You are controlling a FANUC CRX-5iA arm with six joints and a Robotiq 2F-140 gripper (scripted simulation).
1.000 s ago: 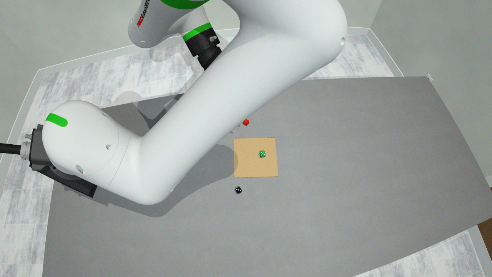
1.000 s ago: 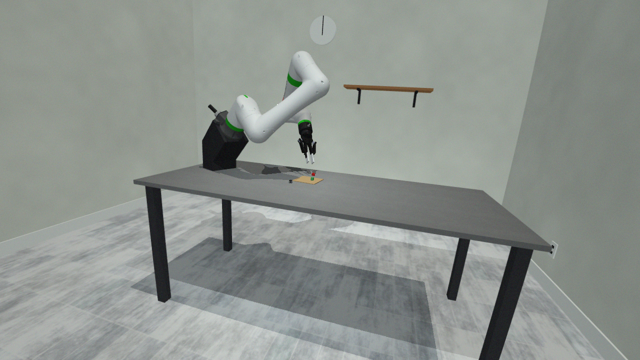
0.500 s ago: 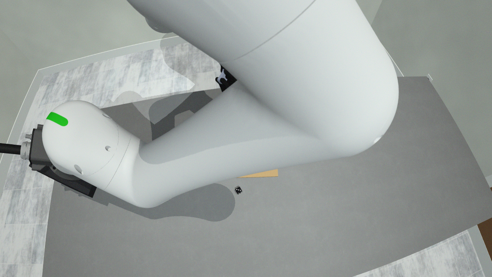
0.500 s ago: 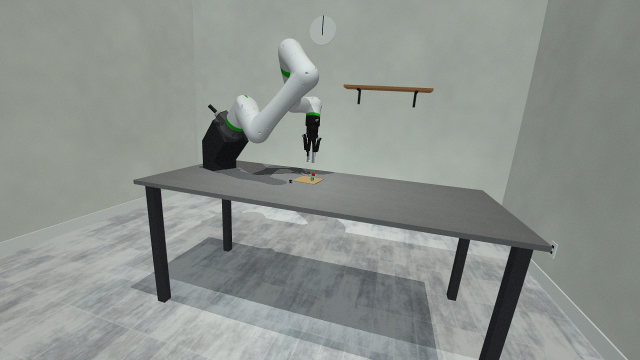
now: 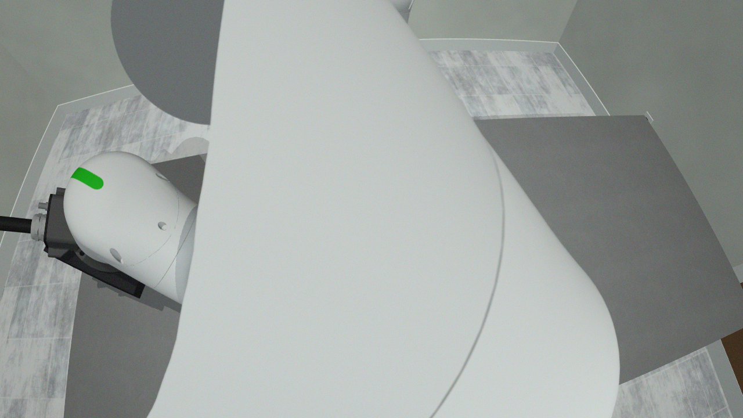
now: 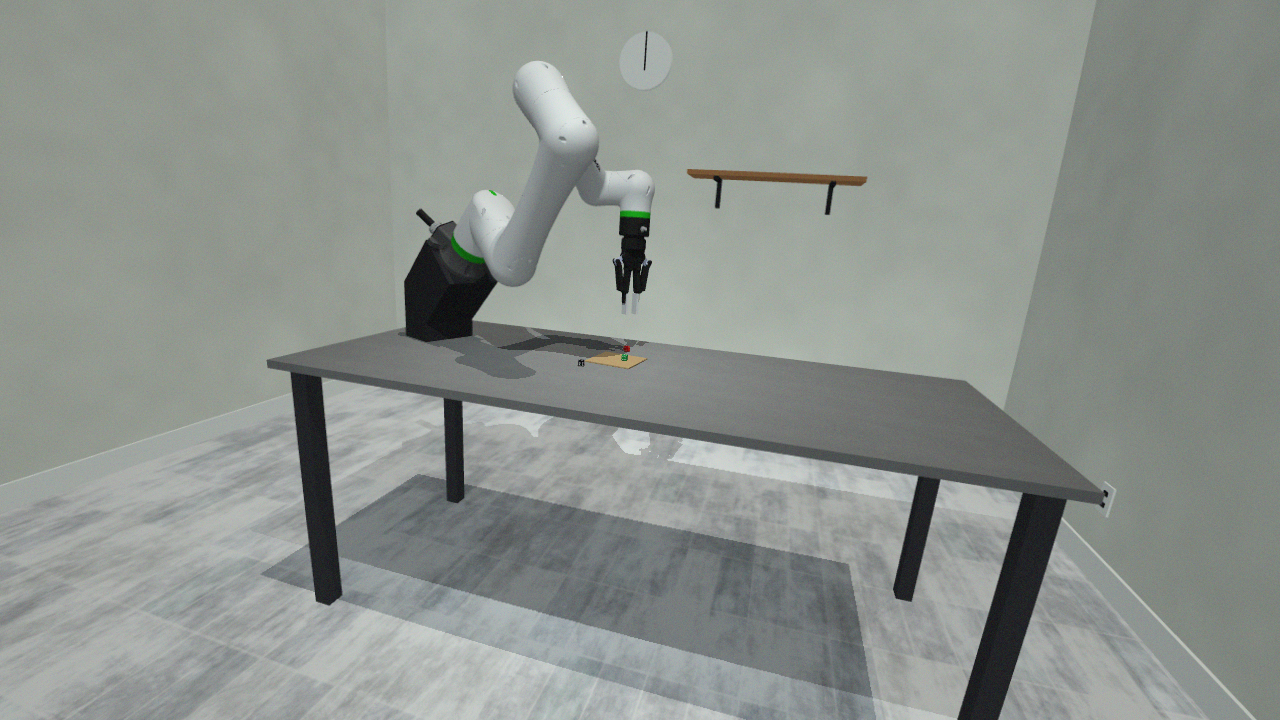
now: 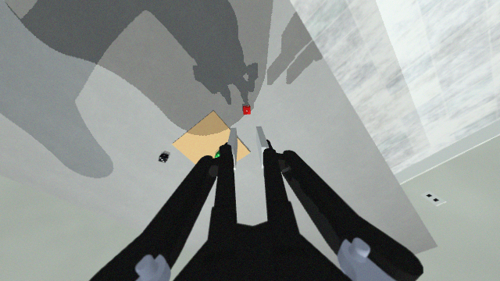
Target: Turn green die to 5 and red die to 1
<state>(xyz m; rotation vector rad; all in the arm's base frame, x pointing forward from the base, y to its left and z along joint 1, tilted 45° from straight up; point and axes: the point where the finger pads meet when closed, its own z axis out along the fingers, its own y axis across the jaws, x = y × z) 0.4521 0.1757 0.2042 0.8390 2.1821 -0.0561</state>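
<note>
In the wrist view the red die [image 7: 246,110] lies on the grey table just beyond a corner of the tan mat [image 7: 211,138]. The green die [image 7: 217,154] sits on the mat, mostly hidden behind my left finger. The black die [image 7: 164,157] lies on the table off the mat's other side. My gripper [image 7: 246,135] points straight down, its fingers narrowly apart with nothing between them. In the exterior view the gripper [image 6: 631,308] hangs well above the mat [image 6: 621,360], the red die [image 6: 626,347] and the black die [image 6: 580,362]. I cannot read any die faces.
In the top view the white arm link [image 5: 337,208] fills most of the picture and hides the dice and mat; only the table's right part [image 5: 597,208] and a strip at its left show. The robot base [image 6: 438,295] stands at the table's far left corner.
</note>
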